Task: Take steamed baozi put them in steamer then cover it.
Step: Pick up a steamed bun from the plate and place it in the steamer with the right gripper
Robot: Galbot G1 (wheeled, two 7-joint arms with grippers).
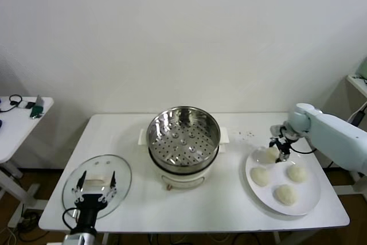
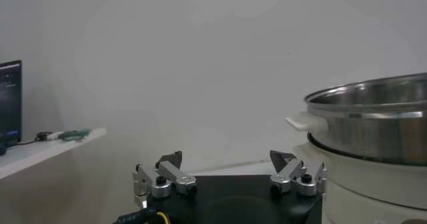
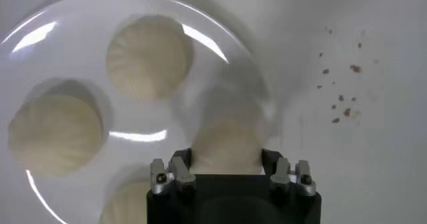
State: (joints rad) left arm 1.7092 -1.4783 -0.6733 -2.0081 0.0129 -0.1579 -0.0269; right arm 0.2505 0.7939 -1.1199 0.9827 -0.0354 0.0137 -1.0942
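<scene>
White wall behind; white bench (image 1: 189, 210) carrying all items.

Item: steamer (image 1: 183, 136), centre of bench, basket empty, uncovered.

Item: cover (image 1: 96, 181), near left on bench, flat, well apart from steamer.

Item: plate (image 1: 307, 199), right side of bench, bearing four steamed baozi (image 1: 286, 194).

Item: my right gripper (image 1: 277, 149), at the far-left bun (image 1: 267, 154) on the plate. Jaws are closed on either side of this bun (image 3: 225, 145), which sits between them. It is just being lifted.

Item: my left gripper (image 1: 96, 190), parked over the cover, jaws wide open, empty.

Handling note, as I judge it: close gently, since soft dough should dent easily; grip at the bun's widest girth, lift straight up clear of its neighbours, then carry left to the steamer.
</scene>
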